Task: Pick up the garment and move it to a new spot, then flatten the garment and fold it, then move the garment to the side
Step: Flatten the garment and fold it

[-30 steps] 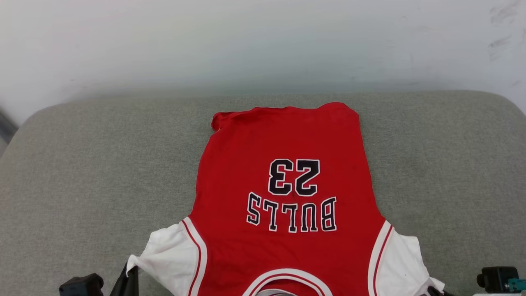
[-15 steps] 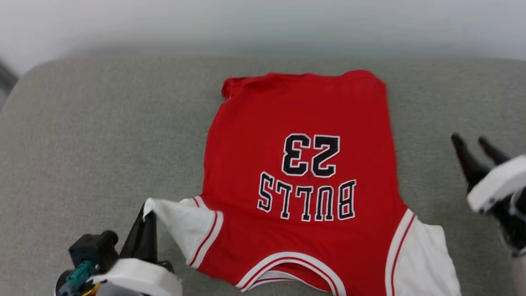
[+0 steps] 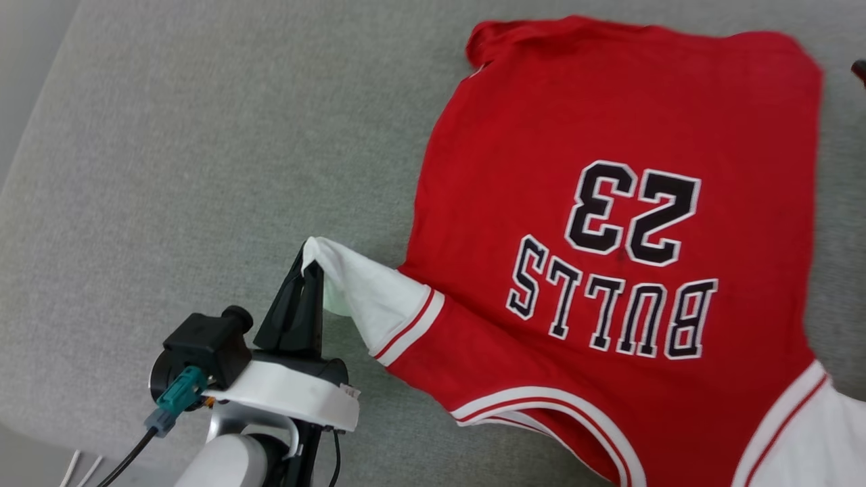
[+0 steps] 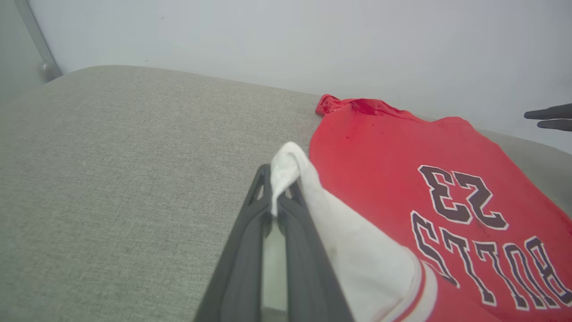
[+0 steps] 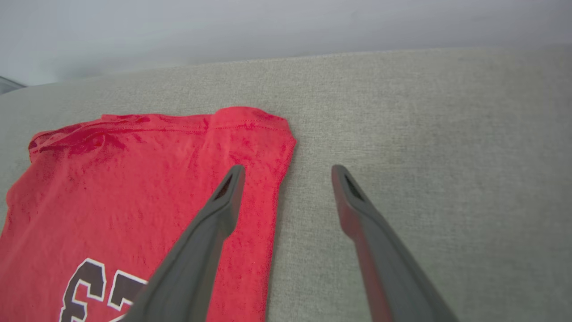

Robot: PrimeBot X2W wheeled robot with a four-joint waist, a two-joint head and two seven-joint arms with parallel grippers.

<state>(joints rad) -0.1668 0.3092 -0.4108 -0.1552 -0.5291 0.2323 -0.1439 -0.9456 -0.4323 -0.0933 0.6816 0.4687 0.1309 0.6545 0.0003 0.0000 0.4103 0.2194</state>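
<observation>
The white sleeve (image 3: 369, 301), pinched in the left gripper (image 3: 310, 267), has been carried toward the hem end and lifted off the cushion (image 3: 169, 169). The right gripper (image 5: 288, 172) has been opened and carried to the far corner of the shirt (image 5: 134, 179).

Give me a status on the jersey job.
Done: the garment lies spread, lettering up, on the grey cushion. In hand: the left gripper is shut on the white sleeve, holding its tip raised; the right gripper hangs open by one hem corner. Left: the other hem corner is bunched, no fold is made, and the move aside is not yet done.
</observation>
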